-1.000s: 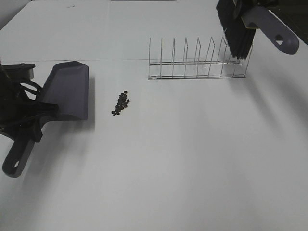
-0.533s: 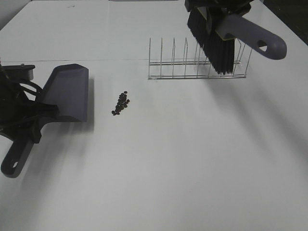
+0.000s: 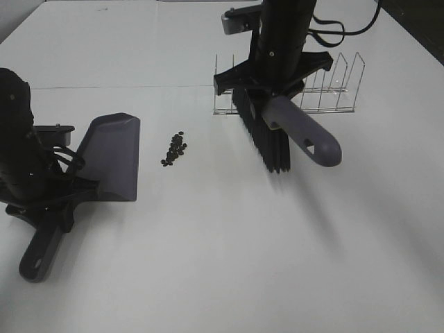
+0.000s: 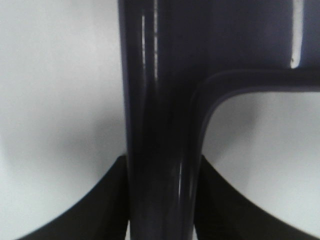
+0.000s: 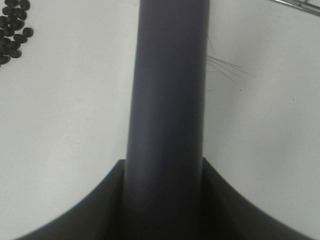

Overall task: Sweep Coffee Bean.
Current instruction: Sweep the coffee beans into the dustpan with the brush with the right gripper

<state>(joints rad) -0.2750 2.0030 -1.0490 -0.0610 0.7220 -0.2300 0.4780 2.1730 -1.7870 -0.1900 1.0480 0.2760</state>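
The coffee beans point(image 3: 173, 148) lie in a small dark cluster on the white table; some also show in the right wrist view point(image 5: 14, 25). My left gripper point(image 3: 59, 196) is shut on the grey dustpan's handle point(image 4: 160, 125). The dustpan point(image 3: 111, 156) rests on the table just left of the beans, its blade edge facing them. My right gripper point(image 3: 272, 87) is shut on the brush's grey handle point(image 5: 167, 110). The brush point(image 3: 267, 135) hangs with black bristles down, to the right of the beans and apart from them.
A wire dish rack point(image 3: 326, 87) stands on the table behind the right arm. The table's white surface point(image 3: 229, 263) stretches toward the front.
My right arm has swung the brush from above the rack down and left, to the front of the rack. The dustpan has shifted slightly right, toward the beans.
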